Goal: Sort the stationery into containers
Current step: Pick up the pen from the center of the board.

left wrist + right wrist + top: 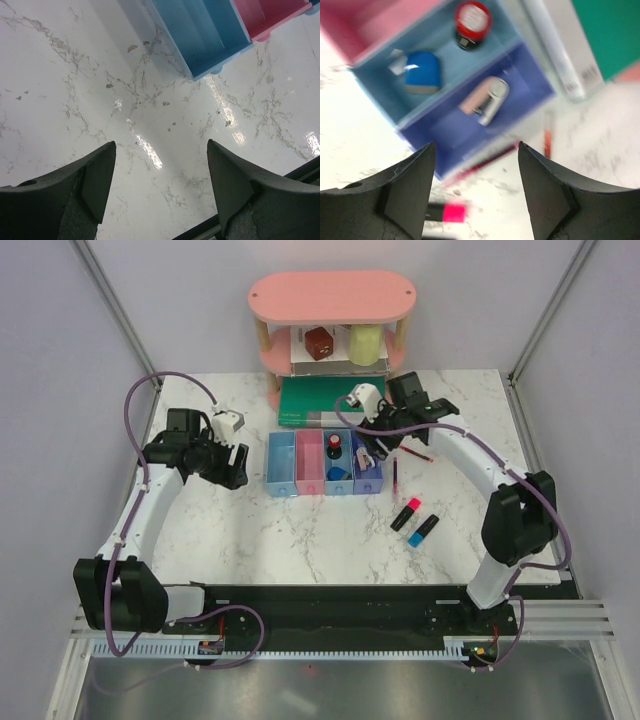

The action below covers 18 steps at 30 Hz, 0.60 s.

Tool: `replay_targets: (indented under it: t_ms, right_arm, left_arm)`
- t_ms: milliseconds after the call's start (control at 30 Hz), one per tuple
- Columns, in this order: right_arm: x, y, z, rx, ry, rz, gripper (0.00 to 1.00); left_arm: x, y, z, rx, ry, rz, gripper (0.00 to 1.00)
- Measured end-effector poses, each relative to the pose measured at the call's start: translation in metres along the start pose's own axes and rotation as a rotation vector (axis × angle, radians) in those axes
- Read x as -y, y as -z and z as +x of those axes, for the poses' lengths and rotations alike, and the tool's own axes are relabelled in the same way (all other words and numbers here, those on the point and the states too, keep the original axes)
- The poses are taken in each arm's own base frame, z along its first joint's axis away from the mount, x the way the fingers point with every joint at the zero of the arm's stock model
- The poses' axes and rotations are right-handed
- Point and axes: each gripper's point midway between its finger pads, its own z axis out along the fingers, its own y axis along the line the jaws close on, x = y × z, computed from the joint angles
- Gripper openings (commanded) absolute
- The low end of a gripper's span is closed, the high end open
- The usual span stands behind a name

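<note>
The containers stand as a joined row mid-table: light blue bin (281, 462), pink bin (310, 462), blue bin (339, 462) and purple-blue bin (367, 468). In the blue bin lie a red-black round piece (472, 20) and a blue piece (422, 72). A beige-white piece (486, 99) lies in the purple-blue bin. Just right of that bin a thin red pen (396, 475) lies on the table. The pink-ended highlighter (405, 513) and blue-ended highlighter (423, 530) lie further right and nearer. My right gripper (476, 150) hovers open and empty over the purple-blue bin's edge and the pen. My left gripper (161, 145) hangs open over bare marble left of the light blue bin (205, 35).
A pink two-tier shelf (332, 298) stands at the back, holding a brown object (319, 342) and a yellow one (365, 342). A flat green book (308, 400) lies just behind the bins. Grey walls close both sides.
</note>
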Motion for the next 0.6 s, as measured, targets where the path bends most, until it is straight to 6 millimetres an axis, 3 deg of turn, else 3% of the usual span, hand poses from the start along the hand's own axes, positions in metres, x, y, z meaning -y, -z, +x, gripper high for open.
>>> replay_targets:
  t_ms: [167,233,400,500,600]
  right_arm:
    - [0.060,0.021,0.049,-0.047,-0.116,0.131,0.74]
    - [0.073,0.021,0.072,-0.090,-0.145,0.155,0.74]
    - [0.090,-0.005,0.114,-0.189,-0.161,0.140,0.74]
    - [0.099,-0.025,0.129,-0.232,-0.167,0.116,0.74]
    - [0.113,-0.040,0.132,-0.242,-0.164,0.112,0.74]
  left_arm:
    - [0.001,-0.001,0.002,-0.006,-0.002,0.005,0.80]
    - [0.001,-0.001,0.002,-0.006,-0.001,0.007,0.80]
    - [0.002,-0.001,0.002,-0.006,-0.001,0.009,0.80]
    - [0.002,-0.001,0.002,-0.006,-0.001,0.009,0.80]
    - [0.002,-0.001,0.003,-0.009,0.000,0.010,0.80]
